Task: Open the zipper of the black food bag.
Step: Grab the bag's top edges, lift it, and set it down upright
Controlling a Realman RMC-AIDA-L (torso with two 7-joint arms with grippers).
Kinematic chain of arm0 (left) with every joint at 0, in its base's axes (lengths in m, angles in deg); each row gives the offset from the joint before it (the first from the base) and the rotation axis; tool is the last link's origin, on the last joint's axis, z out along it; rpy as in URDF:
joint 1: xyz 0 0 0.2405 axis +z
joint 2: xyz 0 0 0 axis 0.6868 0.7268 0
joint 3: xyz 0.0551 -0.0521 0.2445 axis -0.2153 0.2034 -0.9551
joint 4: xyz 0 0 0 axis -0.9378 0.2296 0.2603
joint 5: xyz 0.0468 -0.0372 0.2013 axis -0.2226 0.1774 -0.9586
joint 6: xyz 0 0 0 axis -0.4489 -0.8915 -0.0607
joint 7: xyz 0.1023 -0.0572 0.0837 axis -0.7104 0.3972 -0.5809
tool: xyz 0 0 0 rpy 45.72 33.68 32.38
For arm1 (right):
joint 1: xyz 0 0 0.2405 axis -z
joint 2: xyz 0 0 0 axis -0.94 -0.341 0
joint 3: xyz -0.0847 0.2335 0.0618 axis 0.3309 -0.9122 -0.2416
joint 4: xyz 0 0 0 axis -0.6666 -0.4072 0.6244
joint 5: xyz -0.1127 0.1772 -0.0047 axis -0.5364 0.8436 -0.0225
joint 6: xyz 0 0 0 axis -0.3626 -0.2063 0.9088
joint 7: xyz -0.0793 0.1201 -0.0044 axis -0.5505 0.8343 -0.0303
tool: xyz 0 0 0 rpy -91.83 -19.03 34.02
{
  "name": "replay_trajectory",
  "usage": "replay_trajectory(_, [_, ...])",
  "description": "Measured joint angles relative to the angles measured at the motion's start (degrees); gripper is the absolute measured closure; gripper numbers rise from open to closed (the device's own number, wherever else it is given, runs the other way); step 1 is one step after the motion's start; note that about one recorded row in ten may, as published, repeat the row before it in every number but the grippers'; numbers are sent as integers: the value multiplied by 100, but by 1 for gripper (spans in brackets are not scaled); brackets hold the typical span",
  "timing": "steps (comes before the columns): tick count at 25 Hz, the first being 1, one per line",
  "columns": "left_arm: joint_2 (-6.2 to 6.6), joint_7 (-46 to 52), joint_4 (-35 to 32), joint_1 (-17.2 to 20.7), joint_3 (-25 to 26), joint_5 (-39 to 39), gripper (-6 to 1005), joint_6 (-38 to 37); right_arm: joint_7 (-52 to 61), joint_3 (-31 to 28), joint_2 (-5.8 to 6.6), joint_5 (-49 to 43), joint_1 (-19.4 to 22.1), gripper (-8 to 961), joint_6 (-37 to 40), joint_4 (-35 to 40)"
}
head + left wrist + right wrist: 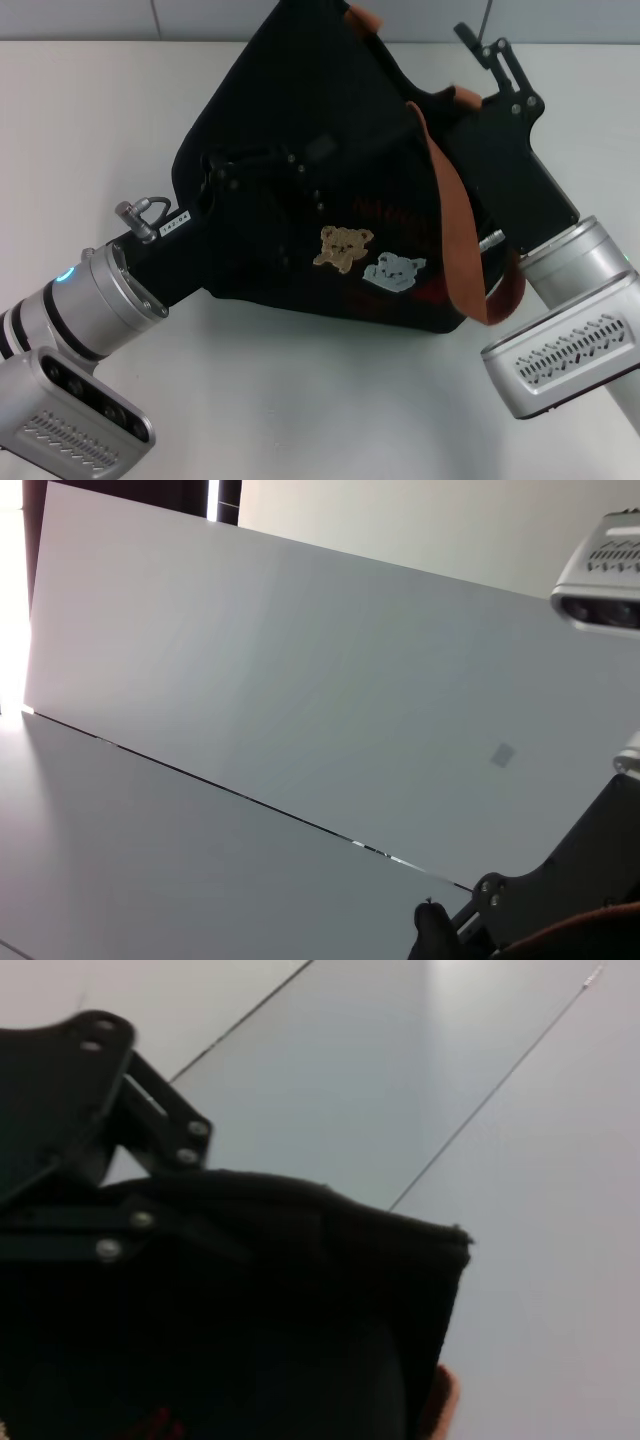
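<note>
The black food bag [330, 120], with two bear pictures [365, 258] on its front, sits mid-table in the head view. One orange-brown handle [455, 225] hangs down its right side. My left gripper [255, 165] lies against the bag's left part, black on black. My right gripper [490, 70] is at the bag's upper right corner, partly behind the fabric. In the right wrist view, bag fabric [300, 1310] fills the lower part. I cannot make out the zipper line. A small silvery piece [490, 240] shows at the bag's right edge; it is part of my right arm.
The white table [320, 400] extends in front of the bag and to its left. A pale wall [330, 680] stands behind the table. In the left wrist view, the right arm's camera housing [600, 570] appears at the upper right.
</note>
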Motion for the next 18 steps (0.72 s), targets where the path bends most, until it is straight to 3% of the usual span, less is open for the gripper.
replay_trajectory(10, [10,-19,-50,-132,56,7,910,-35,-1,-12,2,-12,21,121,-114,-150])
replay_trajectory(18, [22,-225,-68,-372,47,-4,910,-29,768,9,2,-27,81,121,-684,-423])
